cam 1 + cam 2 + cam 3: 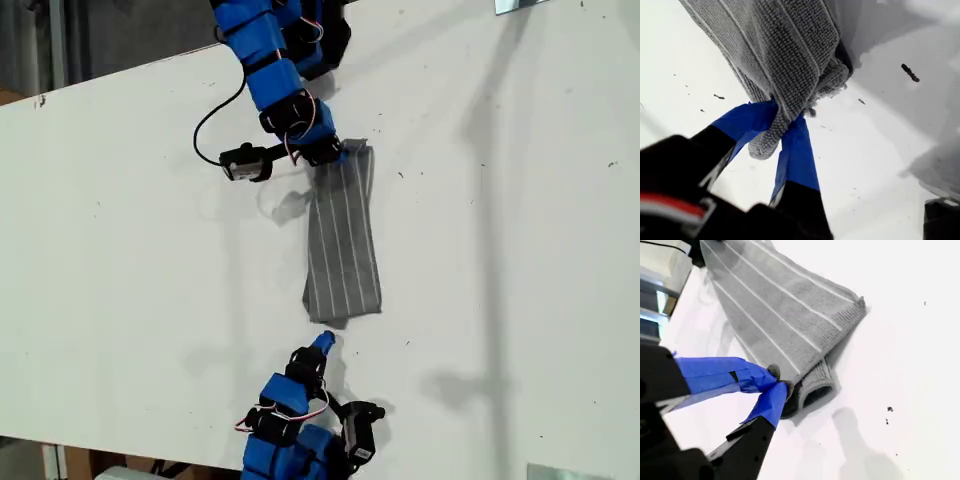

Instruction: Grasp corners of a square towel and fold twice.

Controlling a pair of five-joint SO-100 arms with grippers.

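Observation:
The grey towel [342,245] with thin white stripes lies folded into a long narrow strip in the middle of the white table [130,250]. My first gripper [332,153] is at the strip's far end, shut on a bunched corner of the towel [790,65], which rises from between the blue fingers [747,120]. My second gripper [323,343] is at the strip's near end, its blue fingertips [771,402] pressed together right beside the towel's [785,315] looped fold. No cloth shows between them.
A black cable [208,125] loops off the first arm onto the table. Metal pieces sit at the exterior view's upper right [520,5] and lower right [565,472]. The table's far edge runs diagonally across the exterior view's upper left.

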